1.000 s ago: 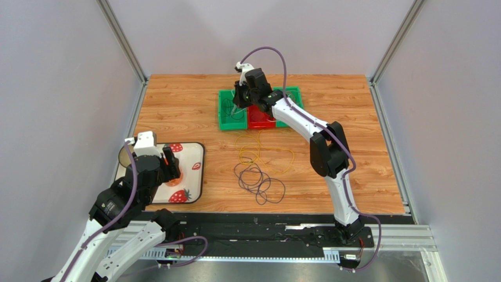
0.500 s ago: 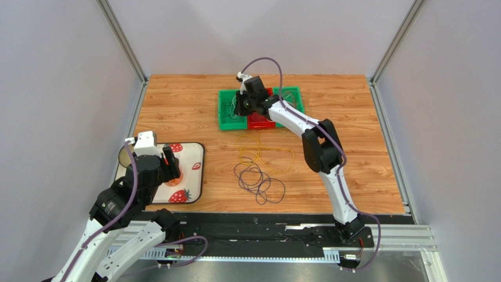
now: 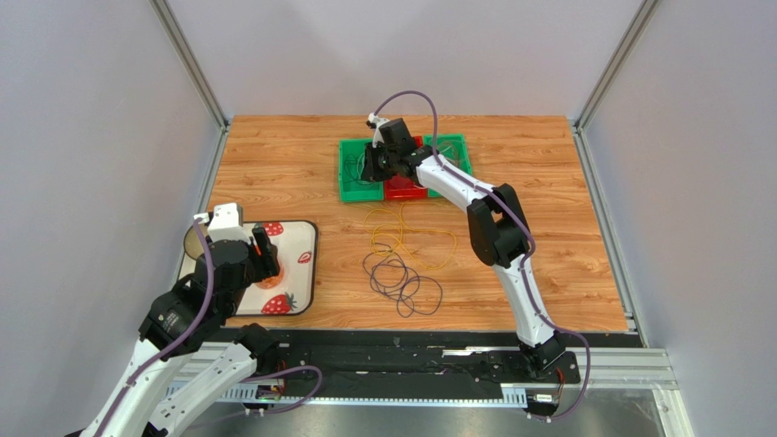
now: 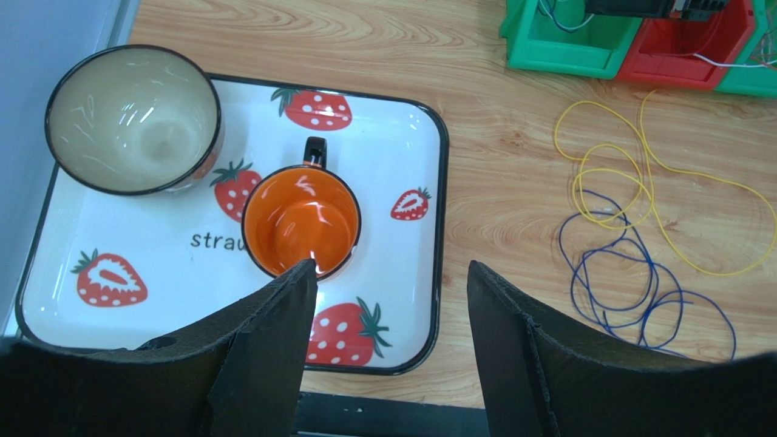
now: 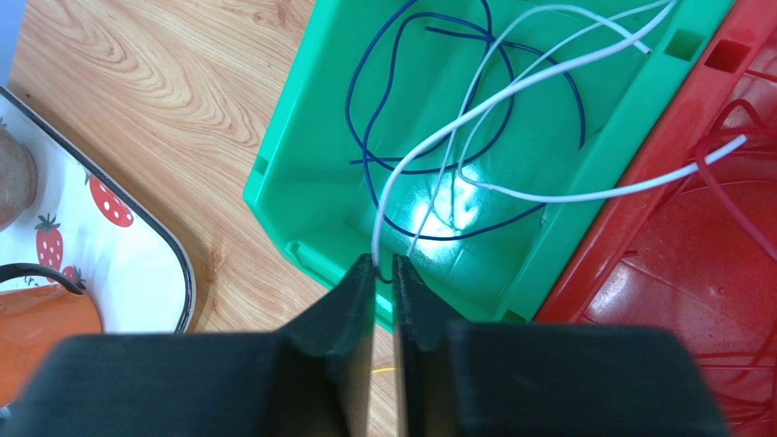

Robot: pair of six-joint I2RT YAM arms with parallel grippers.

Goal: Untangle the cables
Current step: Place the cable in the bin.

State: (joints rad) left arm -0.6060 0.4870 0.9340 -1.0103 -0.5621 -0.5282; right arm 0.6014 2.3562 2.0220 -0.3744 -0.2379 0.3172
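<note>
On the wood table lie loose cables: yellow loops [image 3: 412,233] [image 4: 638,182] and dark purple-blue loops [image 3: 401,282] [image 4: 629,287] just in front of them. My right gripper [image 3: 374,167] [image 5: 384,264] hangs over the near edge of the left green bin [image 5: 310,182]. Its jaws stand a narrow gap apart, and a white cable [image 5: 474,109] runs down between the tips. A blue cable [image 5: 383,109] lies coiled in that bin. Red cable [image 5: 730,155] lies in the red bin [image 5: 684,300]. My left gripper [image 4: 392,269] [image 3: 264,248] is open and empty above the tray.
A strawberry-print tray [image 4: 419,228] at the near left holds a beige bowl [image 4: 132,118] and an orange mug [image 4: 301,218]. Green and red bins [image 3: 351,189] stand in a row at the back middle. Grey walls close in both sides.
My right arm has lowered its gripper over the left green bin. Its jaws, earlier pressed together, now show a thin gap. The left arm has not moved.
</note>
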